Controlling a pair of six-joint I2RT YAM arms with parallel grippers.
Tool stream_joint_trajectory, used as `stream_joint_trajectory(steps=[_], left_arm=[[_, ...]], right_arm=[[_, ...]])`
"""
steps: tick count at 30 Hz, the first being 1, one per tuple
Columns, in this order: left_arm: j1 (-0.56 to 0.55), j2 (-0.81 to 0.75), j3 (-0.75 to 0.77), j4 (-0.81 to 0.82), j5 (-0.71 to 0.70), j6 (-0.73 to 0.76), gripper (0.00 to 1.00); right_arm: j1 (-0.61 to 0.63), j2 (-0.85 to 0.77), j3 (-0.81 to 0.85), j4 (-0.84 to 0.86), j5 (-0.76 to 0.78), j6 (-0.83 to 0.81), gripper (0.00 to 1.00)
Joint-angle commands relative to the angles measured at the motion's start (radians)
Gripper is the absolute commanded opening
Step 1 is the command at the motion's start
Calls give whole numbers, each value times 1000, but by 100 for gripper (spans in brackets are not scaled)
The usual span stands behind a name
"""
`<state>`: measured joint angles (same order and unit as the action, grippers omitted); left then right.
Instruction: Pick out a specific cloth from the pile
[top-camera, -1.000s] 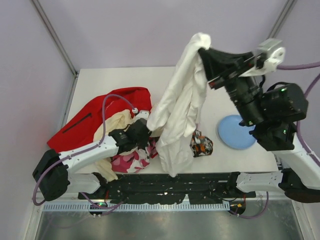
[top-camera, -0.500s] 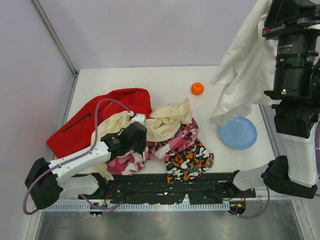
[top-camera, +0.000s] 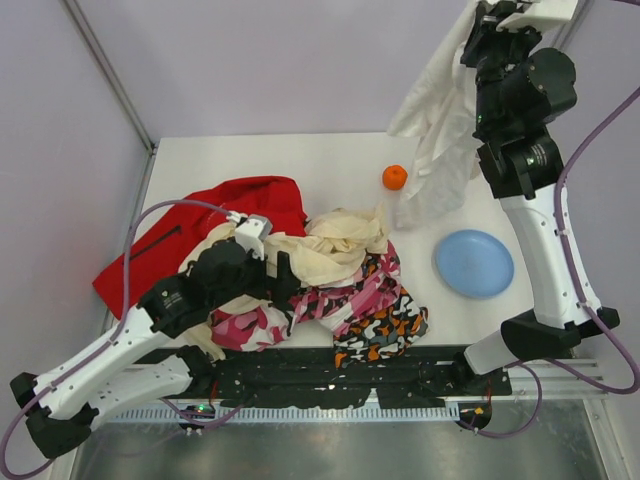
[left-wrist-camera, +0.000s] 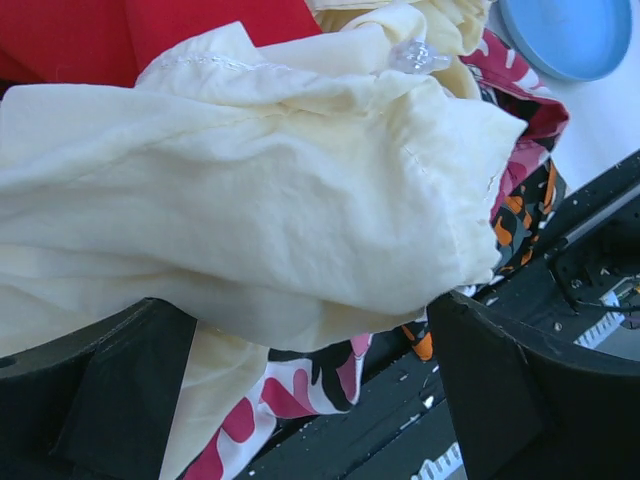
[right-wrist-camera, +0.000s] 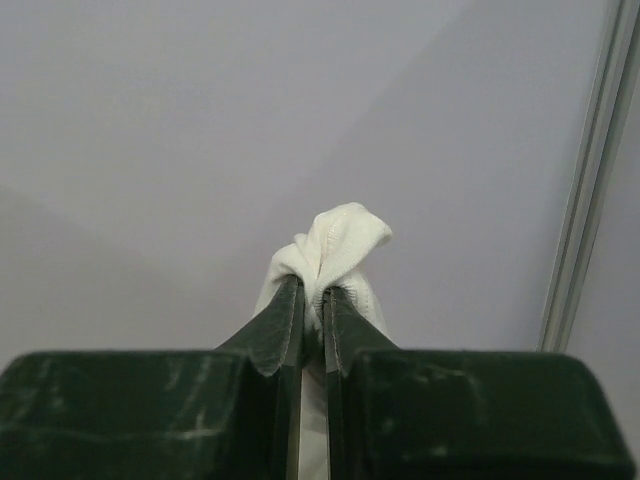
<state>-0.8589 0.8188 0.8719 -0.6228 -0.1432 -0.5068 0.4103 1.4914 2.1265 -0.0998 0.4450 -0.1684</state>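
A robotics lab test cell is shown. A white table (top-camera: 330, 155) is boxed in by plain lilac walls (top-camera: 300, 60) and aluminium posts (top-camera: 110, 70). 2 arms, the left arm (top-camera: 110, 355) and the right arm (top-camera: 545, 245), are bolted to a black rail (top-camera: 300, 378) at its near edge, with purple cables (top-camera: 128, 272) looped from them. Only props are laid out: a pile (top-camera: 340, 285) of clothes, a small orange ball and a blue plate (top-camera: 474, 264).

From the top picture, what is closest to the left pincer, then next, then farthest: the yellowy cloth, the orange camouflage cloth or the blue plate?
1. Cream-yellow cloth: right at the open left pincer.
2. Orange camouflage cloth: a bit farther right, lower in the view.
3. Blue plate: far right, lying by itself.
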Motion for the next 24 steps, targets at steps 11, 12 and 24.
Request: stream_joint_trajectory(steps=[11, 12, 24], left_arm=[[3, -130, 30, -146, -142, 28, 100], [3, -133, 26, -146, -159, 27, 100], [37, -38, 67, -212, -279, -51, 100]], right_arm=[[-185, -62, -247, 152, -114, 245, 5], [-192, -60, -252, 152, -114, 248, 5], [-248, -11, -258, 106, 17, 201, 5]])
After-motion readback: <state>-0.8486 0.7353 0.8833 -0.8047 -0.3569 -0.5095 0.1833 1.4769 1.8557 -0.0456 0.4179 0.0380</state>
